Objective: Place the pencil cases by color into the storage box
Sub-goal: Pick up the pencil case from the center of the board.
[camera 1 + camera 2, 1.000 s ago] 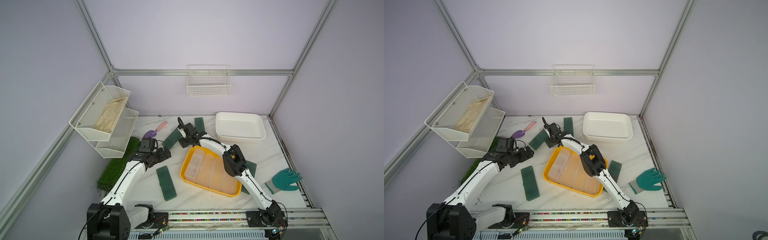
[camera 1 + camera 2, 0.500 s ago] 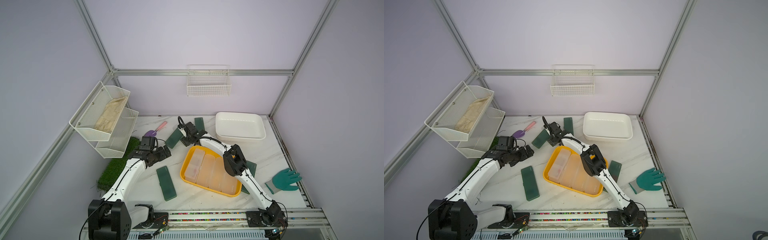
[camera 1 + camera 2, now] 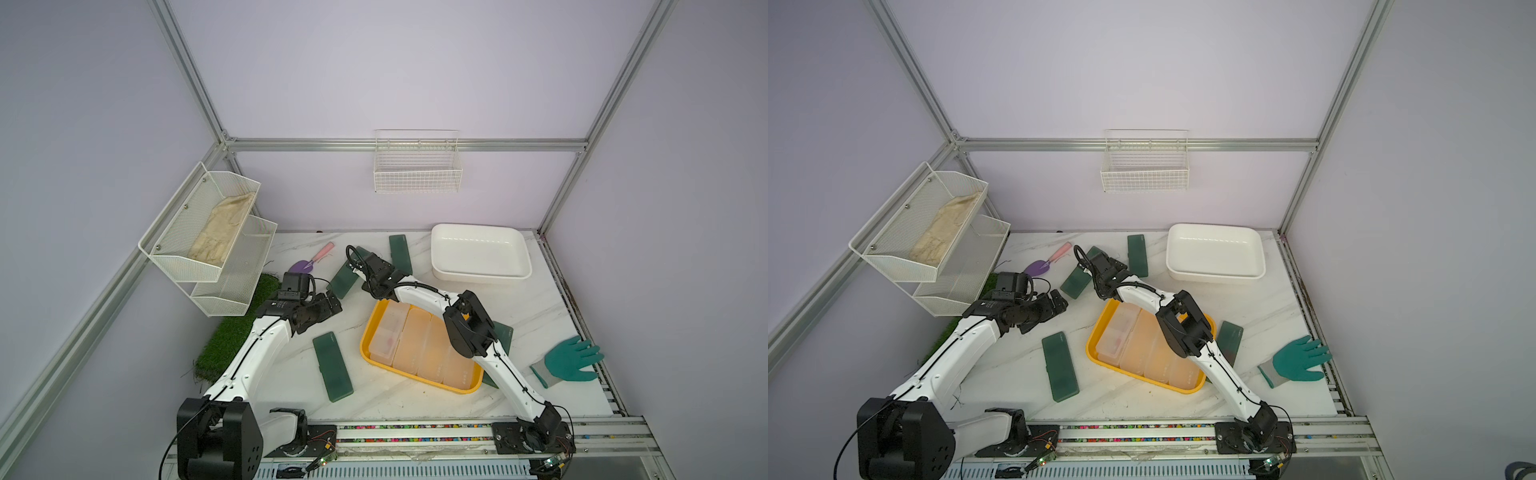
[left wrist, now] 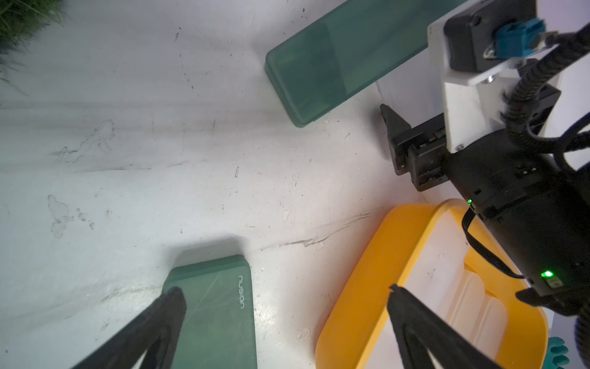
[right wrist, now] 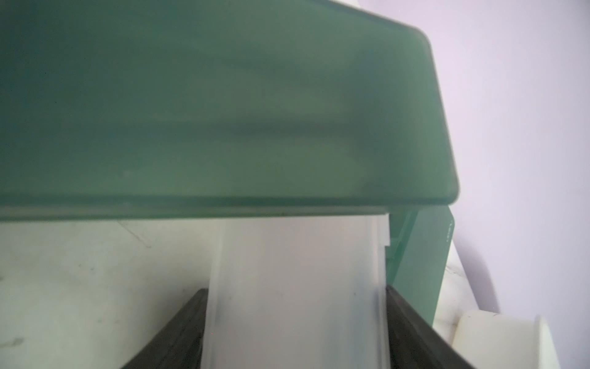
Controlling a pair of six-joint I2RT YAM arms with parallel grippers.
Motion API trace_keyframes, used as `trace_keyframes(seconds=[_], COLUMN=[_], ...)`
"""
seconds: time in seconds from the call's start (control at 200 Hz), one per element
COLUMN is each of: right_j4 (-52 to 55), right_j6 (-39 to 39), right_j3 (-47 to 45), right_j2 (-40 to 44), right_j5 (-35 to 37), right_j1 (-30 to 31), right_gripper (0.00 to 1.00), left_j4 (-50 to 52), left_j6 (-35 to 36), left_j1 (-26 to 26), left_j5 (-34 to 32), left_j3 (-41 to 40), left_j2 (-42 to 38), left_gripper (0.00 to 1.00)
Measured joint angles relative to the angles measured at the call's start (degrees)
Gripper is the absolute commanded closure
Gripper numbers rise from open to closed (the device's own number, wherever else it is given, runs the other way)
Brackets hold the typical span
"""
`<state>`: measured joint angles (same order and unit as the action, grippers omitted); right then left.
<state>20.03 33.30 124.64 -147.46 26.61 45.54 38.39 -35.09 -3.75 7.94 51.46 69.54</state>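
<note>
Top views: overhead, steeply downward, sharing the whole table [image 3: 386,399].
Left wrist: near, facing table beyond its fingers [image 4: 166,306].
Right wrist: nearest, facing past its fingers [image 5: 188,319].

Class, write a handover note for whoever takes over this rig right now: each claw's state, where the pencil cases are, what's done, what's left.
Claws: left claw open, empty, by the front green case; right claw shut on a frosted case, partly under a second green case.
Done: four frosted cases in the yellow tray.
Left: the held case and four green ones, counting the back green case and the green case under the right arm. The white box holds none.
</note>
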Motion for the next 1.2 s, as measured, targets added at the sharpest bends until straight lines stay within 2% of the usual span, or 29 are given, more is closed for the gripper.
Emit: trace_keyframes(seconds=[0.315, 0.52, 0.85, 1.015, 1.2], right_j4=[-7.80, -13.86, -22.58, -21.59, -16.26], right_j6=[8.09, 12.74, 20.13, 18.12, 9.07], right_j3=[-4.76, -6.43, -7.65, -8.63, -9.66], right_j2=[2.84, 5.60, 8.11, 11.15, 18.71], right_j5=[5.79, 8.85, 12.44, 12.46, 11.56], right_j1=[2.23, 2.32, 2.16, 2.14, 2.14], right_gripper=[0.42, 0.41, 0.41, 0.40, 0.40], left_j4=[0.31, 0.33, 0.35, 0.33, 0.33], left_j6=[-0.28, -0.31, -0.28, -0.24, -0.04], left_j1=[1.51, 3.78, 4.46, 4.46, 4.46], left_j5=[-0.50, -0.37, 1.40, 2.36, 3.69], left_j3=[0.00, 0.00, 0.00, 0.00, 0.07], left_j2=[-1.31, -4.20, -5.49, -5.49, -5.49], left_gripper=[0.00, 0.00, 0.00, 0.00, 0.00])
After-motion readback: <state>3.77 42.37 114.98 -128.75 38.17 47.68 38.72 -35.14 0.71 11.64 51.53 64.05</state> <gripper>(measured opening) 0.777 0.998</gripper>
